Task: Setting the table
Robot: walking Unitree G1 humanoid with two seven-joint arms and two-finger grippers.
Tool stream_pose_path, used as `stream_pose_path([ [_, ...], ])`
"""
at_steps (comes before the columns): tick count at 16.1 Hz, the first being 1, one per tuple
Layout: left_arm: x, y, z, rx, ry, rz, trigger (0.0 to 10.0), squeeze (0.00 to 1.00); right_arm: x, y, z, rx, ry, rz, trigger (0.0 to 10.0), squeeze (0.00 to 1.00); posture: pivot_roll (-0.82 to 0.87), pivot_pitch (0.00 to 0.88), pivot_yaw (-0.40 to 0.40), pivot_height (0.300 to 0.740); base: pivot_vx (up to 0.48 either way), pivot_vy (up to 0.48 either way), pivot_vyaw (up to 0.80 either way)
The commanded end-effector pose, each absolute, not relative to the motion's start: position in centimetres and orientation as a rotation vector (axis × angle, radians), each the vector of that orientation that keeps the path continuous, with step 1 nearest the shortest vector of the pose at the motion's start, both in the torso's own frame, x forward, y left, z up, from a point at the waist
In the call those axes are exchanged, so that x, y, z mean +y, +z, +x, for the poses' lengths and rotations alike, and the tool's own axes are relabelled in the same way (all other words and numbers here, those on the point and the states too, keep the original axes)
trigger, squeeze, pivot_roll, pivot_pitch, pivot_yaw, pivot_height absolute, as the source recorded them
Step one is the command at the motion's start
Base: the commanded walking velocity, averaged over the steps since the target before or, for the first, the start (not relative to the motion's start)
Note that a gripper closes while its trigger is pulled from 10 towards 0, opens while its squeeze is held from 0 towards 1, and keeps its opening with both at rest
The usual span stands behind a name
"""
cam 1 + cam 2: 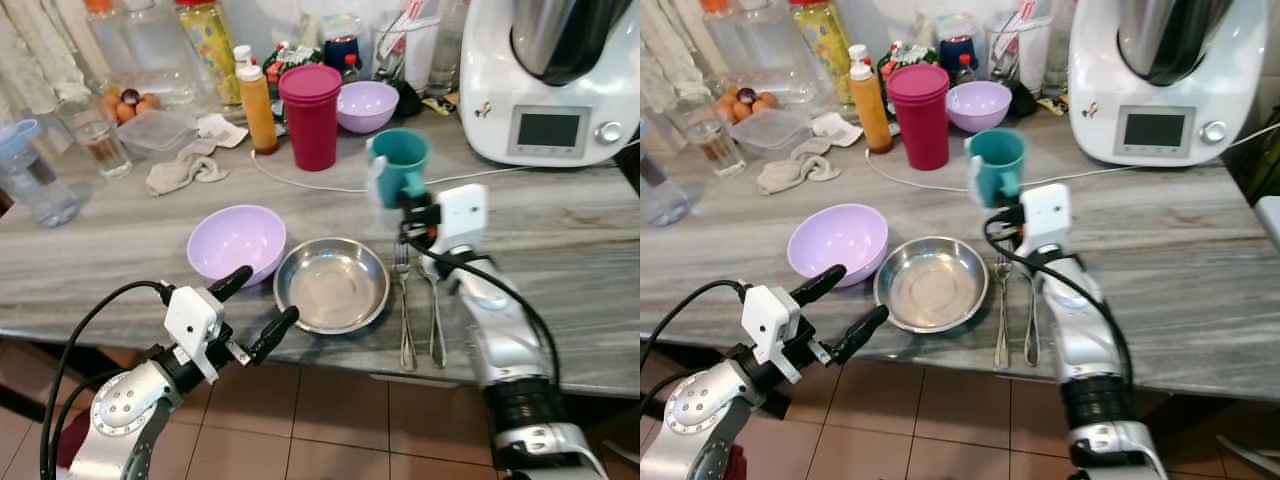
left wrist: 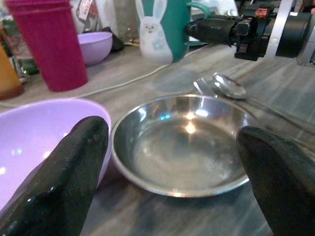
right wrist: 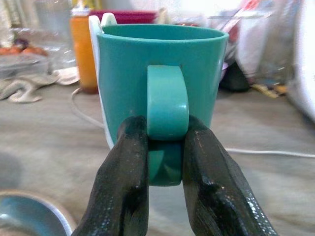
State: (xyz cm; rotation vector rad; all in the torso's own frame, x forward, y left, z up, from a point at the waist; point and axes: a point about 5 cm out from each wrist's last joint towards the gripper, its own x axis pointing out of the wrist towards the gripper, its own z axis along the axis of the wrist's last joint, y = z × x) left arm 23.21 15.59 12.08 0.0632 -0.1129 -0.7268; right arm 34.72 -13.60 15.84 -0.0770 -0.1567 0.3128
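My right gripper [image 3: 166, 140] is shut on the handle of a teal mug [image 1: 400, 165] with a white rabbit on its side. The mug is upright over the counter, just beyond a fork [image 1: 404, 300] and a spoon [image 1: 434, 300] that lie side by side. Left of the cutlery sits a steel bowl [image 1: 332, 285], and a lilac bowl [image 1: 237, 242] stands next to it. My left gripper [image 1: 268, 294] is open at the counter's front edge, facing the steel bowl, with nothing between its fingers [image 2: 69, 167].
At the back stand stacked magenta cups [image 1: 311, 115], an orange bottle [image 1: 258, 108], a second lilac bowl [image 1: 367, 105] and a white kitchen machine [image 1: 555, 80]. A white cable [image 1: 300, 182] crosses the counter. A cloth [image 1: 185, 168], a glass [image 1: 95, 135] and a water bottle [image 1: 30, 180] sit far left.
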Motion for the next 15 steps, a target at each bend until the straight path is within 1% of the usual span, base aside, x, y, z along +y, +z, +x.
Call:
stream_pose_path([
  [1,15.7,11.6,23.0,-0.101,-0.737,0.07,10.0,0.0,-13.0,16.2,34.9,-0.183,0.34,-0.06,10.0,0.0,-0.15,0.131,0.096,0.74,0.0,0.0,0.0],
  [4,15.6,11.3,23.0,-0.098,-0.742,0.067,10.0,0.0,-12.3,15.3,34.9,-0.161,0.378,-0.045,10.0,0.0,-0.15,0.131,0.098,0.74,0.0,0.0,0.0],
  [9,15.5,12.0,23.4,-0.114,-0.765,0.074,10.0,0.0,-12.2,13.8,34.6,-0.122,0.413,-0.057,10.0,0.0,-0.15,0.13,0.098,0.74,0.0,0.0,0.0],
  [15,15.6,12.2,23.4,-0.109,-0.777,0.081,10.0,0.0,-11.3,13.7,35.1,-0.129,0.451,-0.071,10.0,0.0,-0.15,0.128,0.095,0.74,0.0,0.0,0.0],
])
